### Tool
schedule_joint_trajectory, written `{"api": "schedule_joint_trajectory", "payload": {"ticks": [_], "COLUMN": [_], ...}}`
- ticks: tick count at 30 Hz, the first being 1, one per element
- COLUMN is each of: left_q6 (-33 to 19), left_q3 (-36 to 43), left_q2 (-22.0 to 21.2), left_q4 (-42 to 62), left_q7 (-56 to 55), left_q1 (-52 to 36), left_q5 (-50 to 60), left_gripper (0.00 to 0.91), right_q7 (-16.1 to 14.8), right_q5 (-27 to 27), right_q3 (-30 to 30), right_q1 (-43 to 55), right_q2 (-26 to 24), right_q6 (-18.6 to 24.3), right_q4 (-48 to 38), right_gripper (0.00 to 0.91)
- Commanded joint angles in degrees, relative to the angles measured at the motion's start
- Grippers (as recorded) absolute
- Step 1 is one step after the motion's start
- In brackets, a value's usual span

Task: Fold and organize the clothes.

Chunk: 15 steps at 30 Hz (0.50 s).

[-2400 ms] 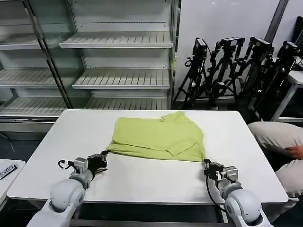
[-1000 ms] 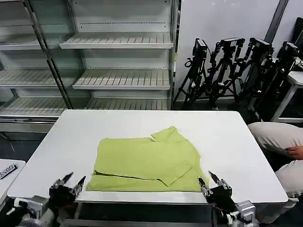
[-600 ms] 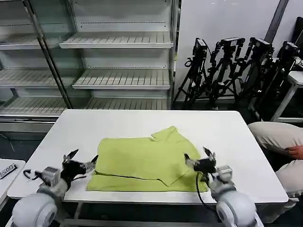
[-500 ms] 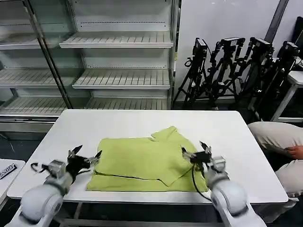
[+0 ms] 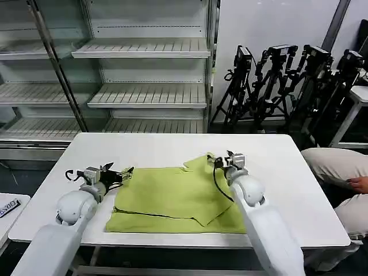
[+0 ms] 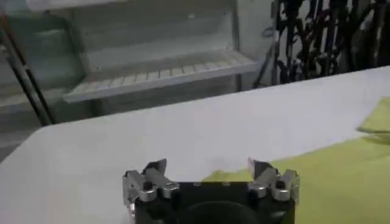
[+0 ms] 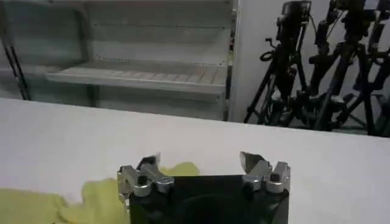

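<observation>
On the white surface (image 5: 287,172), both released claws, left (image 5: 122,174) at nine o'clock and right (image 5: 221,161) at one, hover over the half-folded T-shirt (image 5: 172,198), seemingly poised to pinch its far edge next.

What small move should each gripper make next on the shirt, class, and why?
Probably lower and close on the far corners. The left gripper hangs open at the far left corner of the T-shirt, the right gripper open over the far right sleeve. Neither holds fabric, and the shirt lies half folded on the table.
</observation>
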Motion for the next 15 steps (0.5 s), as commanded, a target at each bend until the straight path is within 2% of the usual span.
{"api": "schedule_joint_trajectory", "payload": {"ticks": [1,10,12,13,14,15], "left_q6": [0.07,0.05,0.05,0.05,0.05,0.05], "left_q3": [3.77,3.31,3.48,3.63,3.76,3.79], "left_q2": [-0.45,-1.03,-1.21,-1.18,-1.18,-1.18], "left_q4": [9.96,9.92,10.0,10.0,9.99,9.89], "left_q7": [0.78,0.68,0.78,0.83,0.83,1.03], "left_q1": [-6.17,-6.03,-6.0,-5.93,-5.85,-5.71], "left_q5": [1.15,1.34,1.51,1.53,1.58,1.6], "left_gripper": [0.907,0.907,0.907,0.272,0.03,0.02], "right_q7": [-0.54,0.98,1.69,1.87,1.92,1.99], "right_q5": [-1.15,-0.1,1.0,1.67,2.21,2.44], "right_q3": [-2.0,-1.52,-1.46,-1.45,-1.48,-1.57], "right_q1": [7.41,7.11,6.77,6.61,6.45,6.31], "right_q2": [4.31,4.86,4.7,4.6,4.42,4.22], "right_q6": [0.36,-0.26,-0.33,-0.36,-0.36,-0.37], "right_q4": [-13.36,-15.53,-15.15,-14.98,-14.66,-14.48], "right_gripper": [0.907,0.907,0.353,0.0,0.0,0.0]}}
